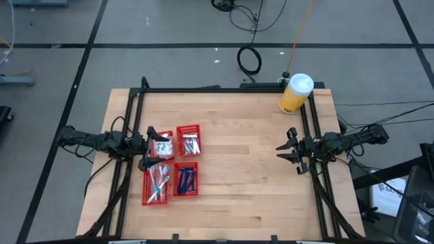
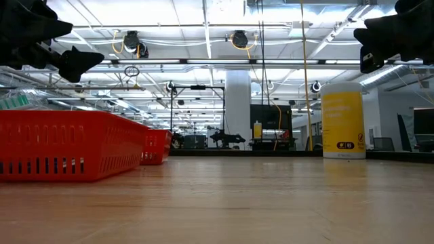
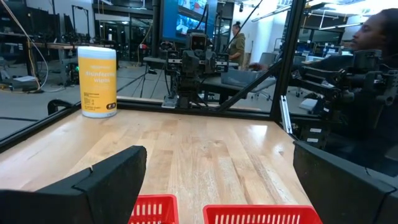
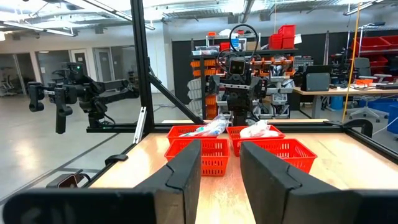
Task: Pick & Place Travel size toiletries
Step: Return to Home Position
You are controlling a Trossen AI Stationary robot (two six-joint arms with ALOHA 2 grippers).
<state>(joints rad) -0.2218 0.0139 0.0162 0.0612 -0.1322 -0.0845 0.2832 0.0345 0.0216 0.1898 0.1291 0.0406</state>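
Four red mesh baskets stand in a block at the table's left. They hold white packets [image 1: 161,145], silver tubes [image 1: 190,144], wrapped toothbrushes [image 1: 158,181] and dark blue razors [image 1: 187,178]. My left gripper [image 1: 150,148] hangs level above the left side of the baskets, wide open and empty, and its two fingers frame the left wrist view [image 3: 217,186]. My right gripper [image 1: 285,152] waits level at the table's right edge. Its fingers stand a narrow gap apart with nothing between them [image 4: 221,171].
A big yellow jar [image 1: 296,93] with a white lid stands at the far right corner. A black frame [image 1: 224,89] runs along the table's edges. Bare wood lies between the baskets and my right gripper. People [image 3: 373,37] are in the room beyond the table.
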